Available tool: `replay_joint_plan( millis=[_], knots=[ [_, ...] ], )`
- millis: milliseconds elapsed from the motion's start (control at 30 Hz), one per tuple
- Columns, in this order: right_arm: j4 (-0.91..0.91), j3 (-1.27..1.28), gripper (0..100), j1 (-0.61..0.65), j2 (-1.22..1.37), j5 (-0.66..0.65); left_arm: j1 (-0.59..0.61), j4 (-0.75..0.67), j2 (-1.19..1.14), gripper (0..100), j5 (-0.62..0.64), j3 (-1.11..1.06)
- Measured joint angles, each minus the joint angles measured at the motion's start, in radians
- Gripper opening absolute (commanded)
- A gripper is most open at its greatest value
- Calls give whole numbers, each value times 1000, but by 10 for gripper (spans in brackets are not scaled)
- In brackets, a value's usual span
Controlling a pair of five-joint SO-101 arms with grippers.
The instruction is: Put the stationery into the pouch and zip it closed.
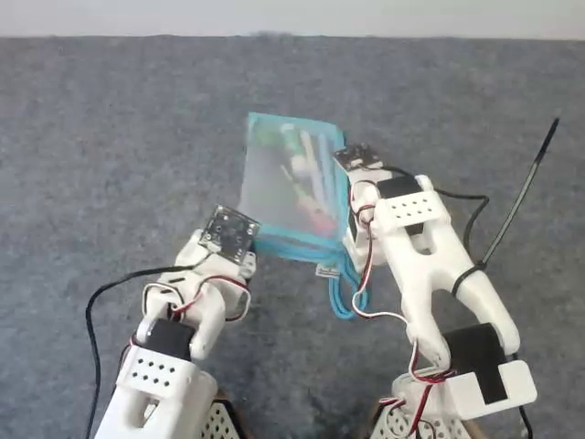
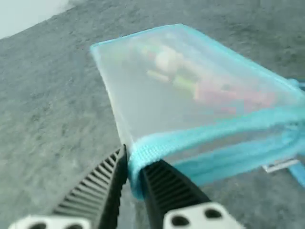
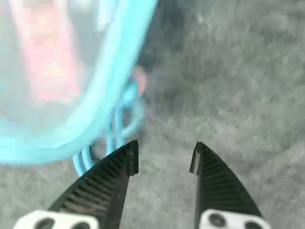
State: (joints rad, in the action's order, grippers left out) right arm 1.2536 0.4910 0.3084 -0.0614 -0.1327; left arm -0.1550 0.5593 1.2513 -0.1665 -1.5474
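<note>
Carpet (image 1: 91, 137) covers your table, and the teal mesh pouch (image 1: 283, 183) sits just toward 12 o'clock from centre. Your left gripper (image 2: 134, 167) is clamped on the zip edge at the pouch's 7 o'clock corner. Your right gripper (image 3: 163, 156) hangs at its 4 o'clock side, jaws apart and holding nothing. The stationery (image 1: 306, 178) lies inside. Watch that thin corner grip — a pull along the zip could drag it free. The blue cord (image 1: 345, 300) trails at 5 o'clock — the spread jaws could snag it instead of the slider, which I cannot make out.
</note>
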Motion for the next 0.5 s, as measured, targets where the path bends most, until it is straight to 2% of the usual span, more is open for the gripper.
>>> replay_joint_plan(
  millis=[100,267,400,500],
  knots=[
    [-54,0,188,0,0,0,58,0,0,11,-2,0],
    [-149,-5,190,0,0,-2,66,0,0,11,-2,0],
    [-175,5,190,-2,-20,-160,66,0,0,11,-2,0],
    [-222,87,188,2,-126,-190,66,0,0,11,-2,0]
  ],
)
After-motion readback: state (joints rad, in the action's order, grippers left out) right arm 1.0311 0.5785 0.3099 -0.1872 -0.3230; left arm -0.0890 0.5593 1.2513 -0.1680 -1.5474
